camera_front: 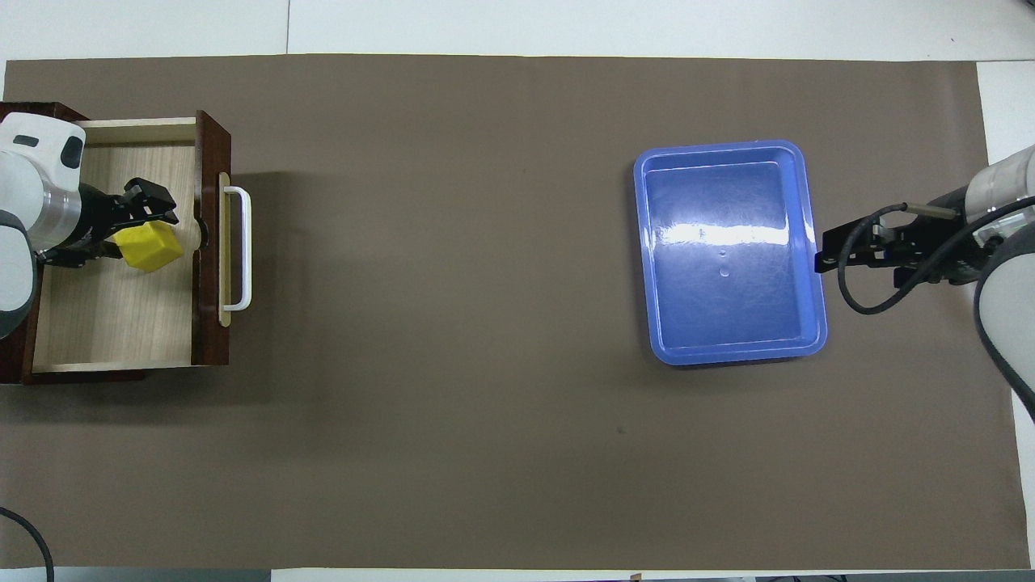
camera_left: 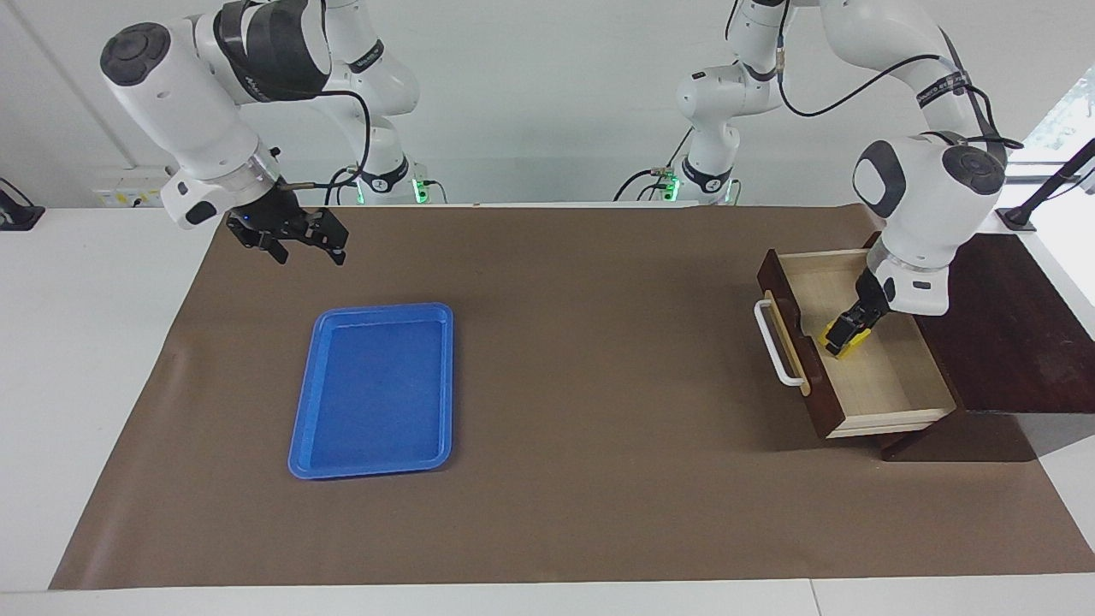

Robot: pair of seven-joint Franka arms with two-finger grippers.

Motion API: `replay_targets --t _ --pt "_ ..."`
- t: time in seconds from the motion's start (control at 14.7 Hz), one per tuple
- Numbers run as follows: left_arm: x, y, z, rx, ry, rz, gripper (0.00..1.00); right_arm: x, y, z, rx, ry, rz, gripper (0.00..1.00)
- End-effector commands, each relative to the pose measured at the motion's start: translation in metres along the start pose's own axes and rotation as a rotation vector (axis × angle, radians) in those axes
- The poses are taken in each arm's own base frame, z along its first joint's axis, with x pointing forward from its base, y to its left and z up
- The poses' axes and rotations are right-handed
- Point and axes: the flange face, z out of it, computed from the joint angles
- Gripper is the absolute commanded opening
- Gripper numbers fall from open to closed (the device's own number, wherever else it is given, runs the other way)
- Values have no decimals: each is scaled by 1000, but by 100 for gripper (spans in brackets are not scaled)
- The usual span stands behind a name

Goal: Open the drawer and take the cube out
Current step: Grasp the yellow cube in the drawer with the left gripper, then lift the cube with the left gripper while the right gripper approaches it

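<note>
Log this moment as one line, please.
drawer: open | cube: in drawer, left gripper around it | right gripper: open, moving above mat | tray: empty

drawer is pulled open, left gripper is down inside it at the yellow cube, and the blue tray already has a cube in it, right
Not quite: the blue tray holds nothing, as the overhead view shows. The drawer is open, and the left gripper is down inside it at the yellow cube.
</note>
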Motion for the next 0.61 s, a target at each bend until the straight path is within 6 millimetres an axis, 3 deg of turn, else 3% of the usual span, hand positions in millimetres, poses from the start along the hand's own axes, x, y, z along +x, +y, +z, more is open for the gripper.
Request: replay_targets --t 0.0,0.14,0.27,0.41,0.55 --pt "-2 -2 -6 -18 12 -6 19 -5 -25 28 69 -62 173 100" --pt "9 8 -16 -17 -3 -14 6 -5 -52 45 116 -96 264 100" --pt "17 26 -50 0 -44 -18 0 -4 -80 66 160 -145 385 100" --pt "8 55 -77 12 -62 -123 0 -4 -105 82 183 -160 466 100" --pt "-15 87 -92 4 -60 -267 0 -4 -123 95 215 -190 563 100"
